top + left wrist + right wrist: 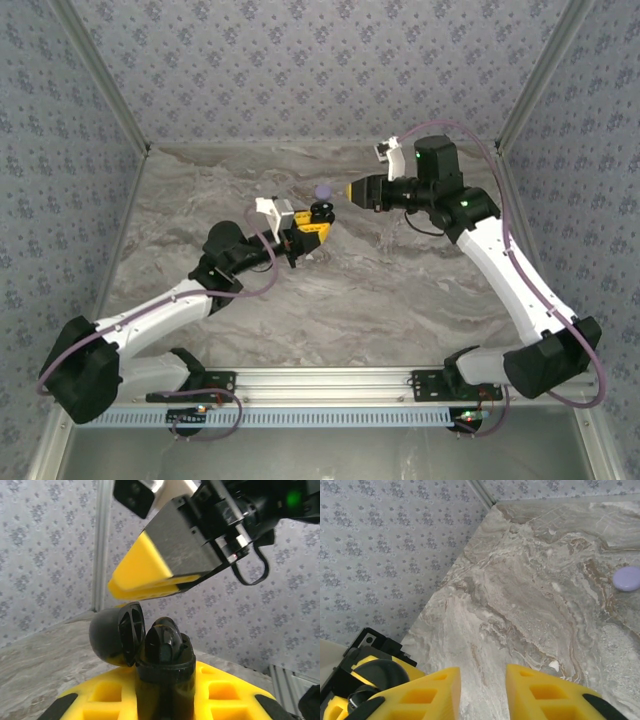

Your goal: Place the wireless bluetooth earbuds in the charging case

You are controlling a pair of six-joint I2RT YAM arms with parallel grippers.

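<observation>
My left gripper [308,230] [165,700] is shut on the black charging case [319,213] [165,665] and holds it upright above the table. The case's round lid [116,636] is swung open to the left, and a glossy black earbud sits in its mouth. My right gripper [350,190] [482,687] hangs just above and beyond the case, jaws open with nothing between them. Its yellow fingers [142,572] show over the case in the left wrist view. The other earbud is hidden from me.
A pale-lilac round disc [322,190] [627,578] lies on the marble table [400,290] just behind the case. A tiny white fleck [553,666] shows on the marble near the right gripper. Patterned walls close in the back and sides.
</observation>
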